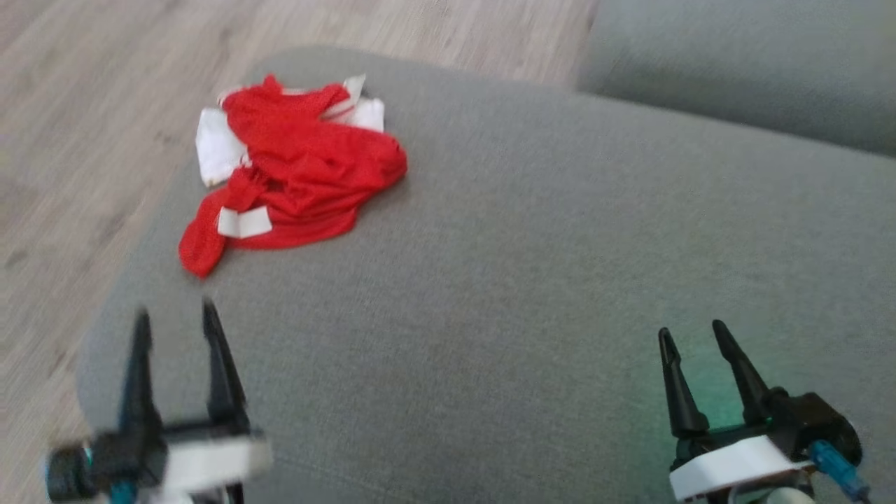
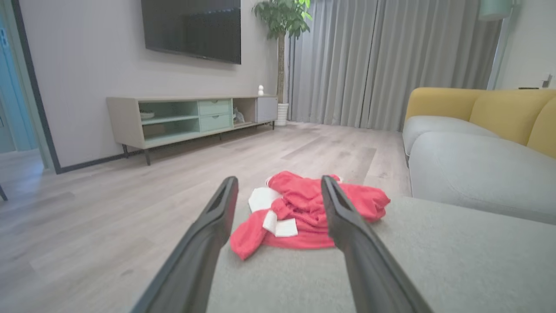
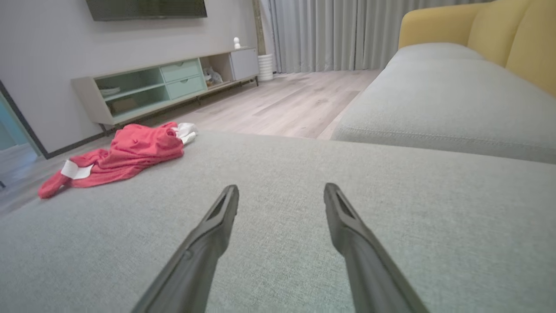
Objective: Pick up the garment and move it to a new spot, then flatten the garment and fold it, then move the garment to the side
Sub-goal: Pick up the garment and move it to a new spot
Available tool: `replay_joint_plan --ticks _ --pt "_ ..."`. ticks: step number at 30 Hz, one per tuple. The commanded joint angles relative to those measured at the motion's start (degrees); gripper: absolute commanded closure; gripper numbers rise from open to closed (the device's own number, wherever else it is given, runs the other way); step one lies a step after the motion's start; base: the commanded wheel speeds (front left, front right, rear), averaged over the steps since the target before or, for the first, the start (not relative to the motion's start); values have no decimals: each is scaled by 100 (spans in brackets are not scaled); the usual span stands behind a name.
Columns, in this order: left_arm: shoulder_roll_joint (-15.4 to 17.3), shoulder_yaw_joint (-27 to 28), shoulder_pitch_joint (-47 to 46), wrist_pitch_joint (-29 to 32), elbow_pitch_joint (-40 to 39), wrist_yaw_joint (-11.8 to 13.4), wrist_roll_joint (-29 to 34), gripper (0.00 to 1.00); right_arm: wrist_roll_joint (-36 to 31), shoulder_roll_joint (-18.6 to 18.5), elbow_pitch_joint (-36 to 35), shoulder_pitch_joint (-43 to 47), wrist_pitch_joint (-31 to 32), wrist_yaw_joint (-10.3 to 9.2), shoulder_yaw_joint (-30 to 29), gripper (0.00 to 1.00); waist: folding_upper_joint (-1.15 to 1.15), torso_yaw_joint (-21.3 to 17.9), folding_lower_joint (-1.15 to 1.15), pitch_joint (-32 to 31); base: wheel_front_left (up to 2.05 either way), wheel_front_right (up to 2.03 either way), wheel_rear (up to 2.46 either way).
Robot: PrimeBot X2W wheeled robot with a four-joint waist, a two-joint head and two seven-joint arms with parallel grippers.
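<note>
A crumpled red garment (image 1: 301, 175) with white patches lies in a heap near the far left corner of a grey cushion (image 1: 525, 280). My left gripper (image 1: 175, 318) stands open at the lower left, short of the heap and apart from it. In the left wrist view the garment (image 2: 304, 213) sits straight ahead between the spread fingers (image 2: 347, 226), beyond their tips. My right gripper (image 1: 693, 336) is open at the lower right with nothing between its fingers. In the right wrist view the garment (image 3: 121, 156) lies far off to the left.
The cushion's left and far edges drop to a pale wood floor (image 1: 105, 105). A second grey seat (image 1: 742, 63) with yellow backrests (image 2: 499, 108) runs along the right. A low TV cabinet (image 2: 191, 117), a plant (image 2: 282, 26) and curtains (image 2: 391, 61) stand far across the room.
</note>
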Motion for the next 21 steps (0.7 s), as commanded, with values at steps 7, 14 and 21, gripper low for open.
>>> replay_joint_plan --ticks 7,14,21 --pt "240 499 -2294 -13 39 -535 211 0 -179 -802 -309 -606 -62 -4 102 0 0 199 0 1368 0 0 0" --pt "671 399 -4743 551 2443 -886 177 0 -245 -1473 -483 -977 -62 -4 129 0 0 12 0 2191 0 0 0" --pt "969 675 -6229 1543 4613 -934 -194 0 -259 -1867 -646 -1245 -62 -4 212 0 0 -425 0 2739 0 0 0"
